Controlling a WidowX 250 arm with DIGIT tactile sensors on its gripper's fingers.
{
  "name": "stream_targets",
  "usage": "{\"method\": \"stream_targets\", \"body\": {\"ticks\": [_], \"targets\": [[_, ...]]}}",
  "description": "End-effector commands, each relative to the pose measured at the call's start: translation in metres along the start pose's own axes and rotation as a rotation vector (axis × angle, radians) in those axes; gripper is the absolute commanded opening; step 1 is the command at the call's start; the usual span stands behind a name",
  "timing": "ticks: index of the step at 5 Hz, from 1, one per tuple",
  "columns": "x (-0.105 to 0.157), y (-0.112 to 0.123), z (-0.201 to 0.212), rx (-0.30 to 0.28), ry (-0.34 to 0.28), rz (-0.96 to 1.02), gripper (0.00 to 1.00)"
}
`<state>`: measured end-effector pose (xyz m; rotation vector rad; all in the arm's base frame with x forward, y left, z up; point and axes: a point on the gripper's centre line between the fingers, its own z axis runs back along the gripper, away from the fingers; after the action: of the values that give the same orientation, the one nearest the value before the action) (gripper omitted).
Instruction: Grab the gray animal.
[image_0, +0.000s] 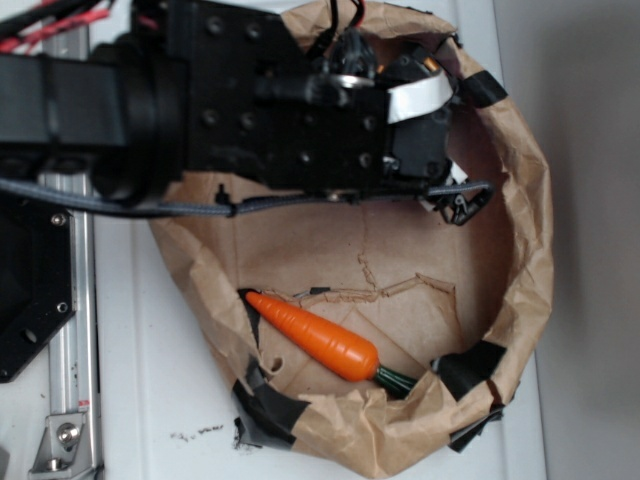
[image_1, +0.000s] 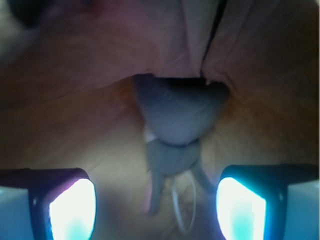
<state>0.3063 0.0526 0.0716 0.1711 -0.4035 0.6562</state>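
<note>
The exterior view is bright and mostly clear, with a soft gray shadow down its right side. The wrist view is dim, pinkish and blurry all over (the top corners go almost black). Its two fingertips (image_1: 72, 207) glow white-blue with glare at the bottom corners.

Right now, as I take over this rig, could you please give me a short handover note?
Gripper: open, fingers spread to either side of the gray animal, not closed on it.
Gray animal: in the wrist view, on the brown paper against the bag's wall, just ahead of the fingers; the arm hides it in the exterior view.
Carrot: lies apart near the bag's front edge; leave it.
Done: gripper lined up over the toy.
Left: probably lower a little, close, lift.
</note>
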Motion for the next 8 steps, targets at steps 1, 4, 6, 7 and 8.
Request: {"method": "stream_targets", "body": {"ticks": [1,4,6,7,8], "targets": [[0.031,0.023,-0.005,0.037,-0.042,0.049,1.0],[0.01,0.042,-0.016,0.035,-0.035,0.015,1.0],[0.039,0.041,-0.038,0.071,-0.046,0.011,1.0],[0.038,0.033,-0.041,0.099,-0.042,-0.017,0.97],[0.035,0.033,-0.041,0.104,-0.041,-0.009,0.0]]}}
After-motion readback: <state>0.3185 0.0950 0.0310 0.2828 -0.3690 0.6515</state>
